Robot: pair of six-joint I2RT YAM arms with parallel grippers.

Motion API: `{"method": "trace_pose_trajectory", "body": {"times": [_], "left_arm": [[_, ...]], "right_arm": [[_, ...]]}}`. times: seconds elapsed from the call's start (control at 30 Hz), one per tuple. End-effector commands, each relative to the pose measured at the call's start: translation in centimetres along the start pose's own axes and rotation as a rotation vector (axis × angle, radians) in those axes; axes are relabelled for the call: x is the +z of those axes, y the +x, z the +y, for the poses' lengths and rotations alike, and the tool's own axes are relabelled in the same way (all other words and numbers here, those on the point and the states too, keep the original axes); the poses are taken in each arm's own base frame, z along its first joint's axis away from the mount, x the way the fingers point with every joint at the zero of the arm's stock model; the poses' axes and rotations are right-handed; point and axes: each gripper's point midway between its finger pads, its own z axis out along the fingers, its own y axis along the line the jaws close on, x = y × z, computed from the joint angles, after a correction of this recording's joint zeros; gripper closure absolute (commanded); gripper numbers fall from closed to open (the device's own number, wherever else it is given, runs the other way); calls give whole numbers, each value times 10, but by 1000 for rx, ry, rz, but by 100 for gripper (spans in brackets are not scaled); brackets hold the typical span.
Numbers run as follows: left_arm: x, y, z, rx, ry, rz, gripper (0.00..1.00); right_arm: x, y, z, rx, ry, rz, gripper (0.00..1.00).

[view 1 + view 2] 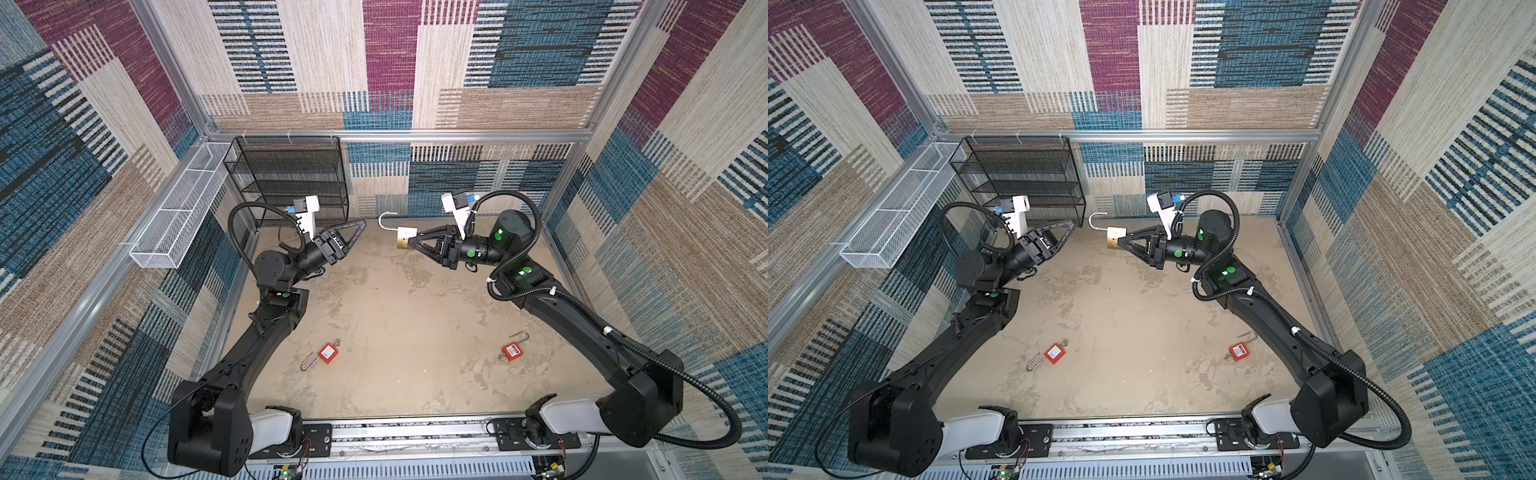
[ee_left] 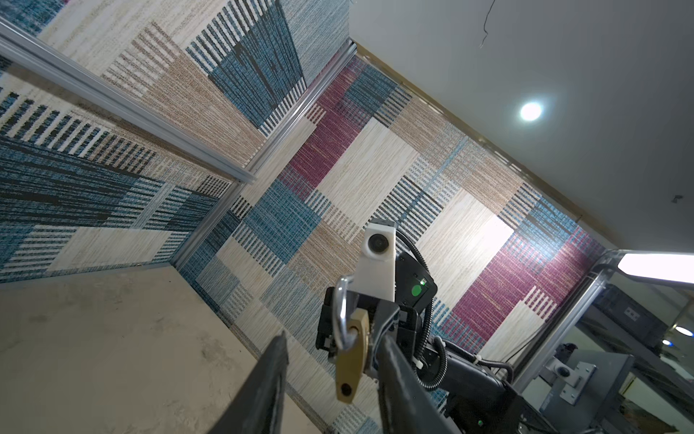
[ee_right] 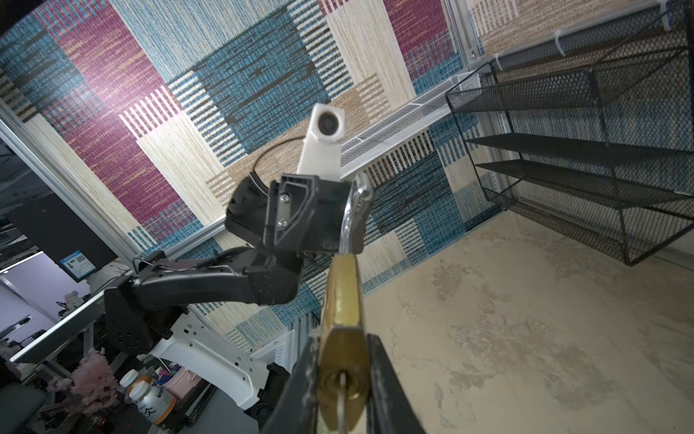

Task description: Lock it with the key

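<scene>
biggest worry for me: the chunky brass padlock (image 1: 404,242) is pinched only near its keyhole end. if the left arm shoves the open silver shackle (image 1: 384,218) off-axis, i reckon the body twists in the grip or slips out and drops onto the mottled beige surface (image 1: 395,316). the shackle's free leg looks swung away from its hole too, so a push without lining it up first would probably just jam. also the thin silver key (image 3: 341,398) sticks out of the keyhole right between the right fingers (image 3: 388,383), so there's not much room to get at it without knocking the grip.

where things are: the right fingers are clamped on the padlock's broad faces, holding it up off the surface with the shackle pointing up and toward the other arm. the left fingers (image 2: 264,379) are spread apart with nothing in them, facing the padlock, near it but not touching. a small red padlock (image 1: 328,353) and a second red padlock (image 1: 512,352) lie on the surface, well apart from both.
</scene>
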Motion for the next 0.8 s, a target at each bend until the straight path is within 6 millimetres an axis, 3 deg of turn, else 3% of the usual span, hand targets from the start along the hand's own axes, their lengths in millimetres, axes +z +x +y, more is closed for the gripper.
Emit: {"method": "trace_pose_trajectory", "body": {"times": [0.0,0.5,0.77], "left_arm": [[-4,14,9,53,-95,95,60],[-2,25,1,13,-50,163,60],[-1,28,6,-3,-54,172,59]], "right_arm": [[-1,8,-6,-64,27,35,100],[11,24,-13,-88,-31,126,100],[16,28,1,-115,-102,132,100]]}}
